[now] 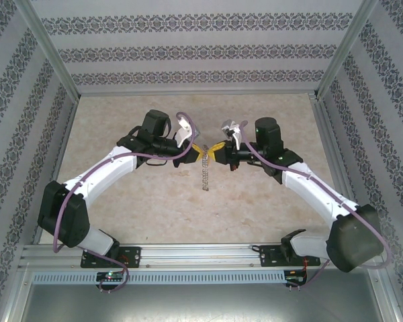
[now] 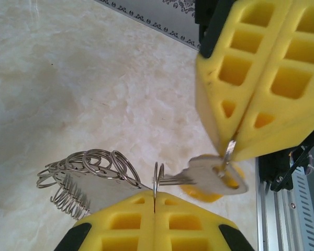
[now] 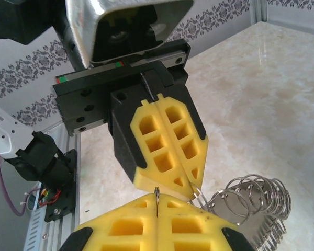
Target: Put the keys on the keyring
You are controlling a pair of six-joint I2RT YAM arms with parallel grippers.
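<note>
Both arms reach inward, left claw (image 1: 197, 149) and right claw (image 1: 217, 151) clamped, tips nearly touching.

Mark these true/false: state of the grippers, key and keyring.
1. Both grippers are shut. True: the left gripper pinches a ring of the keyring, and the right gripper pinches the small ring through the key's head.
2. The right gripper holds the keyring. False: the left one does, and the rings bunch beside its fingers.
3. The key's blade points toward the ring in the left gripper. True.
4. The key's head is blue. False: it is silver.
5. The grippers sit at opposite edges of the table. False: their tips nearly meet over the middle of the table.
</note>
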